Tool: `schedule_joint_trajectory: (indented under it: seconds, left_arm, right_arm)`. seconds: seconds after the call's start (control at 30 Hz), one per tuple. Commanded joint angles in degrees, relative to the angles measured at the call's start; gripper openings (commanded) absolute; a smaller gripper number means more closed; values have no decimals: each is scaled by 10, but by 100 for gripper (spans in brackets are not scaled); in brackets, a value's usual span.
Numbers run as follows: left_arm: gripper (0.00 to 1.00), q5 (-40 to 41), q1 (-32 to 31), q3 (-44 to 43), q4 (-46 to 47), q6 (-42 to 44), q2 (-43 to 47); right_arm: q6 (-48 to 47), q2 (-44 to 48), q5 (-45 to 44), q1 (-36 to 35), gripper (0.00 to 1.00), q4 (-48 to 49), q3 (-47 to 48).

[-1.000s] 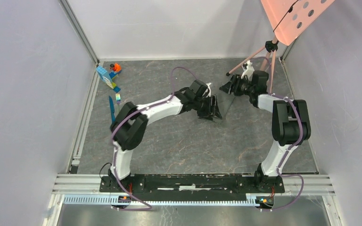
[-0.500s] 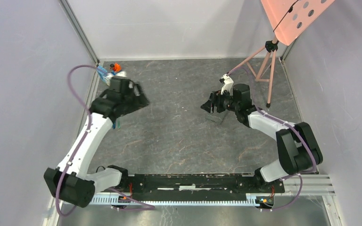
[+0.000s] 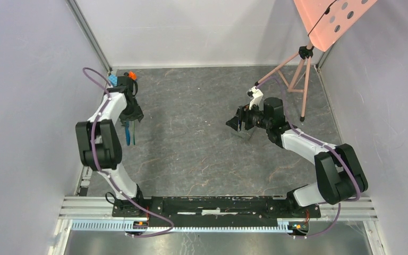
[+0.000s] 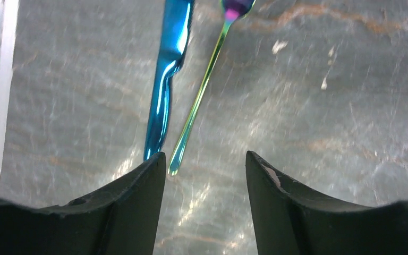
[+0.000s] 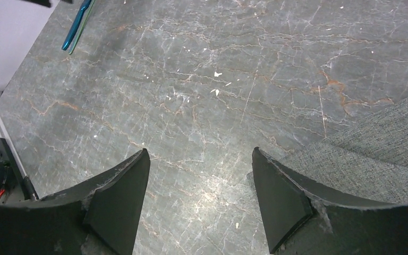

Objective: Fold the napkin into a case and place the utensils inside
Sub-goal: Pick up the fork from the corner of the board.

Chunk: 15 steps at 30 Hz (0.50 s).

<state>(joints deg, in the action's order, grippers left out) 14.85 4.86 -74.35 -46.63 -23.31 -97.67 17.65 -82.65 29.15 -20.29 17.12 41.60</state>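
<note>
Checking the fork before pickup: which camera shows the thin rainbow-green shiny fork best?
Left wrist view: the thin rainbow-green shiny fork lies close up, handle clear, head partly cropped. Right wrist shows it as a distant sliver beside the slim blue metal knife; top view barely resolves it.

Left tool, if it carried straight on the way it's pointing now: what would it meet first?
Most likely the fork, whose handle end lies between the left tool's open jaws, close beside the knife; depth is unclear.
</note>
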Motion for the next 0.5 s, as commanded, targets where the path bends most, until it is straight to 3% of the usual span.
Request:
schedule_joint_trajectory:
  seconds: [0.0,0.17,0.37,0.47]
  left_arm:
    - [63,-2,8,-86,22,72,-71]
    - [64,6,19,-124,15,96,-127]
    - [54,-42,27,-149,10,105,-175]
    - [54,-56,29,-164,11,109,-198]
  right_arm:
    - [-13,25,17,0,77,39,-7]
    - [-8,7,31,0,77,50,-6]
    - [-9,-4,30,0,78,54,-6]
    - [-12,-4,29,0,78,53,-6]
